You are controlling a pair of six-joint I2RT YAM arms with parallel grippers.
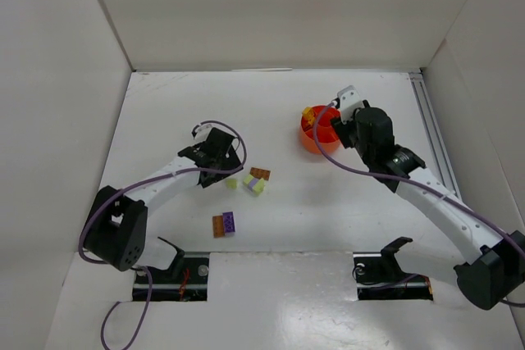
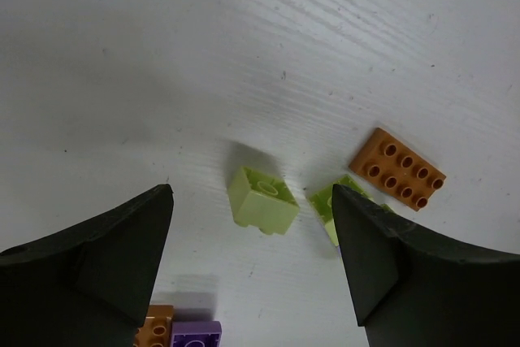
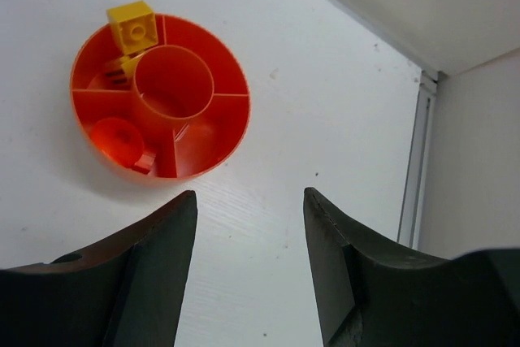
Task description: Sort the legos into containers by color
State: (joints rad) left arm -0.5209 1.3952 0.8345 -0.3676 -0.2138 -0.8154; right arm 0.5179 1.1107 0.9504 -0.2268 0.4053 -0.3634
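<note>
While the left gripper [image 2: 252, 201] hangs over the loose bricks, jaws well apart and holding nothing, the step in hand reads as a pick-up.

- **Item one:** a pale green brick [image 2: 262, 199] lies tilted on the table [image 2: 244, 38] between the fingers, touching neither.
- **Next move, by judgement:** lower and close on that brick alone. Keep clear of the second green brick [image 2: 322, 207] just beside the right finger and the brown-orange brick [image 2: 398, 168] beyond.
- **Right gripper [image 3: 250, 197]:** open, empty, above bare table just right of the dish [image 3: 215, 148].
- **Dish:** far right, with a yellow brick [image 3: 132, 26] at its rim.
- **Views:** only the right wrist view shows the dish's hub and dividers. Only the top view shows dish and bricks well apart, and an orange brick [image 1: 218, 225] touching a purple brick [image 1: 230, 221], both whole, nearer the arms.
</note>
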